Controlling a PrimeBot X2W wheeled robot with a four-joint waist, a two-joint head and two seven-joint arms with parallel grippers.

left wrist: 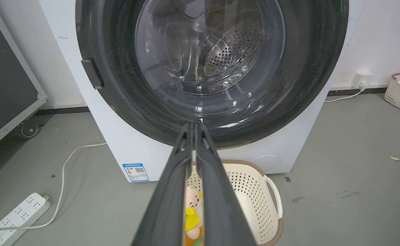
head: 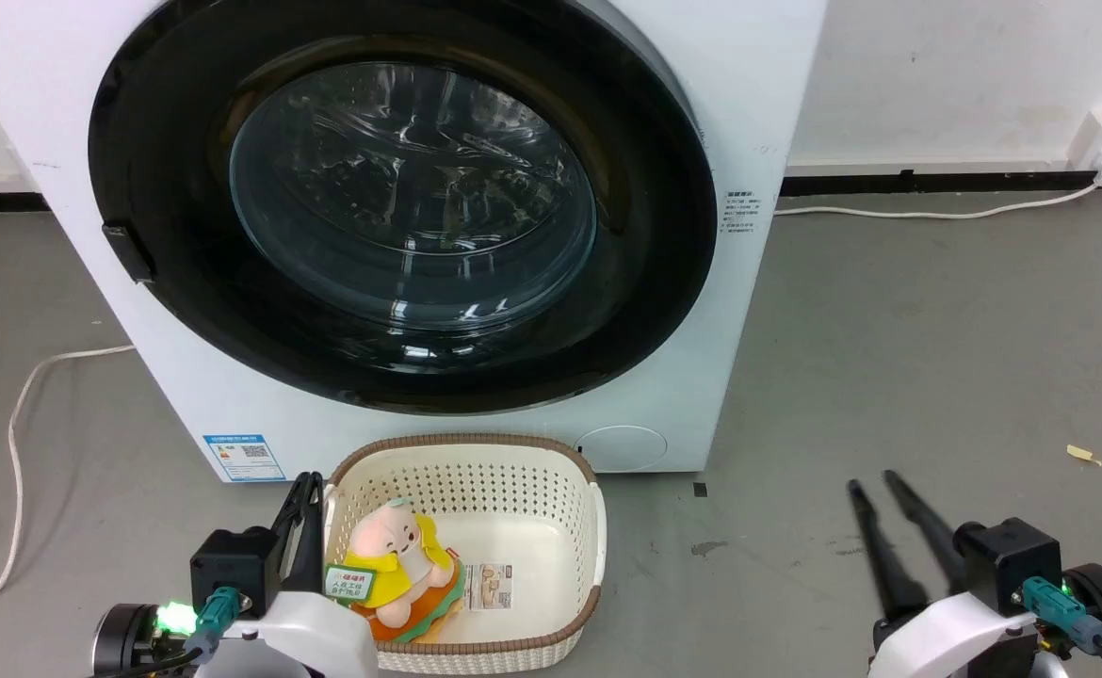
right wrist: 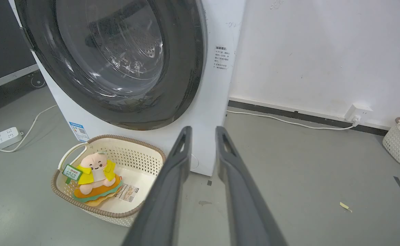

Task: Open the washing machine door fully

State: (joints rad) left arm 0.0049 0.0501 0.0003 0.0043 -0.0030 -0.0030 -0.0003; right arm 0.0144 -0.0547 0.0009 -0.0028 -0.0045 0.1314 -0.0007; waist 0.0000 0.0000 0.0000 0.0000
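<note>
Against the front of the washing machine (head: 758,94), the washing machine door (head: 400,226) sits shut, flush with the white panel. Its glossy black face and bulging glass centre are turned outward toward the robot. It is a round disc with no long axis, and a small dark latch block (head: 127,252) sits on its left edge. Low on the machine are a blue label (head: 243,457) at the left and a round cap (head: 622,447) at the right. Just before the machine a cream basket (head: 598,527) stands on the grey floor (head: 937,358), with a plush toy (head: 400,556) inside. The left gripper (left wrist: 195,125), before the machine's lower left, has its fingers pressed together on nothing. The right gripper (right wrist: 203,130), off the machine's right front, has its fingers parted and empty. A white wall (head: 965,75) stands behind the machine, and a white cable (head: 937,215) runs along the floor to the machine's right.
</note>
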